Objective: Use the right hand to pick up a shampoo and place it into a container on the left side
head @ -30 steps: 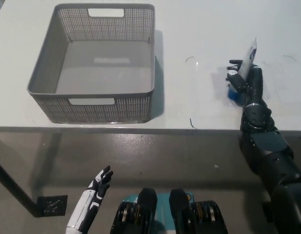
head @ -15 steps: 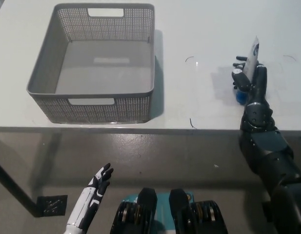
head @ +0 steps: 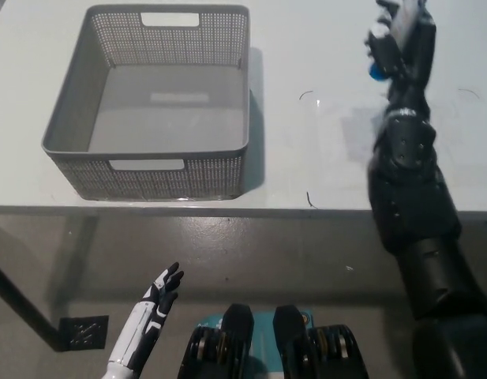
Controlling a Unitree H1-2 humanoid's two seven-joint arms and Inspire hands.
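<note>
My black right hand (head: pixel 401 39) is raised high at the upper right, above the table, shut on the shampoo tube (head: pixel 380 57). Only the tube's blue cap and a bit of white body show between the fingers. The grey mesh basket (head: pixel 148 170) stands on the left part of the table, with nothing inside it. The basket is far to the left of the held tube. My white left hand (head: pixel 152 308) rests low at the lower left, below the table edge, fingers apart.
The white table (head: pixel 322 158) carries a few thin dark marks near its middle right. Its front edge runs across the picture just below the basket.
My right hand has lifted the shampoo tube off the table and risen toward the top of the picture. The left hand and basket have stayed put.
</note>
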